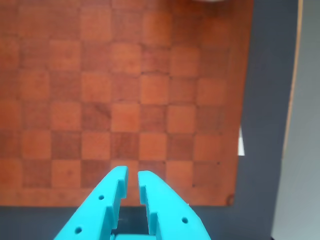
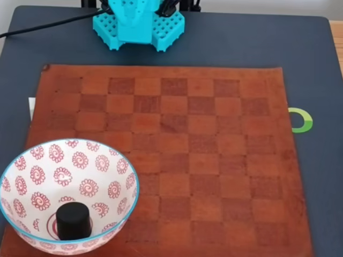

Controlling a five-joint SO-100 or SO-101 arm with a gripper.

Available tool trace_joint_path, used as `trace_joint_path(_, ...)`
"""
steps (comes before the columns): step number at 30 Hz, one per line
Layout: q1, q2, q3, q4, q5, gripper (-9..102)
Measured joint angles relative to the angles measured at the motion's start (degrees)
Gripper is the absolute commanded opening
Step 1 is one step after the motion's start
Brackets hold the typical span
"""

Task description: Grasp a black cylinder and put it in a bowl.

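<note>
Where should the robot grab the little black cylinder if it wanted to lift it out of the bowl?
Probably by its round side, coming straight down from above. The black cylinder stands upright on the bottom of the bowl, and the bowl's tall walls block a sideways reach. The gripper would need to open wider first.

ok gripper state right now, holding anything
Gripper: nearly shut, only a narrow gap between the jaws, holding nothing. The black cylinder already sits in the bowl.

Black cylinder [image 2: 73,222], white bowl [image 2: 102,160] with red spirals and light blue rim, brown checkered mat [image 2: 214,160], turquoise jaws.
</note>
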Motion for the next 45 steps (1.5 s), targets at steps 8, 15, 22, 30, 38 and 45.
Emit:
trace_joint_path(8, -6.9, 10.6, 13.1, -8.0, 5.3, 0)
trace_joint_path(15, -12.2, 16.4, 24.0, -17.7, 8.8, 0)
trace_joint_path(22, -13.4, 20.8, 33.3, -24.7, 10.5, 0)
trace_joint_path(30, -12.9, 29.0, 40.9, -25.0, 10.7, 0)
trace_joint_path(38, -13.0, 38.2, 49.1, -25.0, 10.8, 0)
trace_joint_path(45, -12.4, 38.2, 49.8, -25.0, 10.1, 0)
